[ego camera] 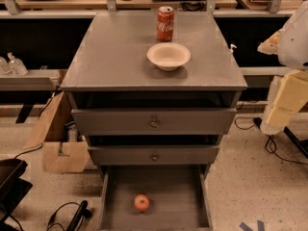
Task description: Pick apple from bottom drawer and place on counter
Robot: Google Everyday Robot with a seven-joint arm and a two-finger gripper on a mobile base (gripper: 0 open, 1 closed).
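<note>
Red-and-yellow small round apple (141, 202), lying left of centre on the floor of the open grey bottom drawer (178, 196): likely light, firm, smooth, prone to rolling; grasp across its middle; pale gripper (285, 102) at right, well apart, fully open.

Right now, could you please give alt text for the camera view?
A red apple lies in the open bottom drawer of a grey cabinet; on the counter stand a Coca-Cola can and a white bowl. The gripper hangs at the right edge, far from the apple.
</note>
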